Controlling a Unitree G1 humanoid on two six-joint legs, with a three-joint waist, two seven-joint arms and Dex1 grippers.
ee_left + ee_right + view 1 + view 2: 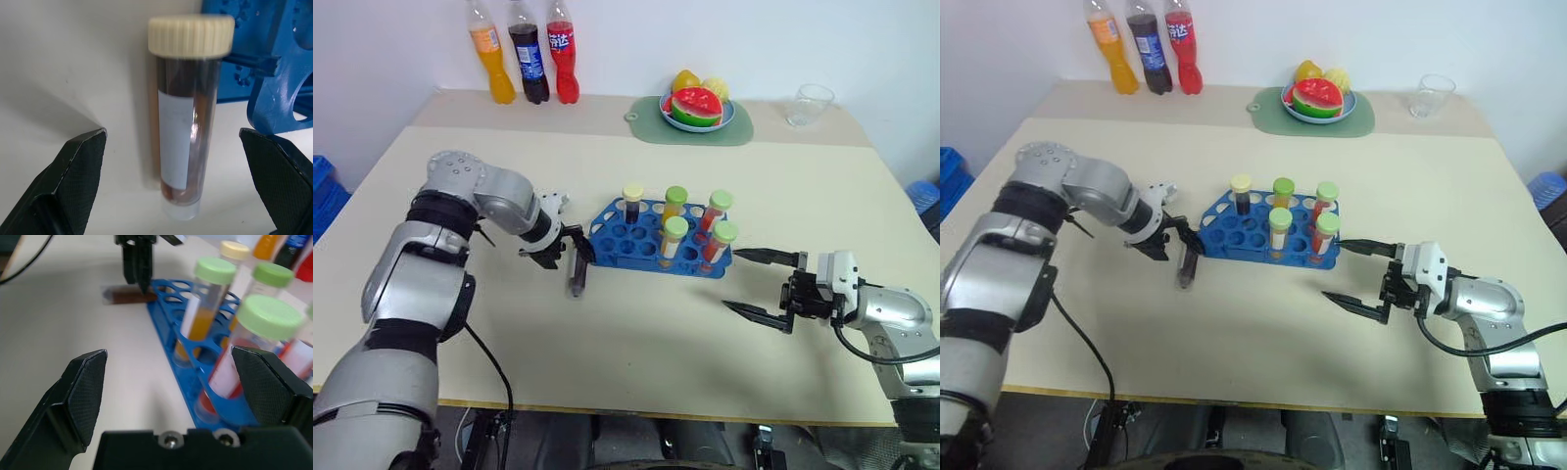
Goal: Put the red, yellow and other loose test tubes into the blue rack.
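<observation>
A loose test tube (183,122) with a cream cap and dark brown liquid lies flat on the table, just off the left end of the blue rack (612,235). My left gripper (570,253) points down over it. Its fingers (73,176) are spread on either side of the tube without touching it. The rack holds several upright tubes: a dark cream-capped one (632,203), green-capped yellow ones (674,238) and green-capped red ones (719,243). My right gripper (766,284) hovers open and empty to the right of the rack, pointing towards it.
Three soda bottles (530,54) stand at the back left. A plate of fruit (697,106) rests on a green mat at the back middle, and a clear glass (810,104) at the back right. Bare tabletop lies in front of the rack.
</observation>
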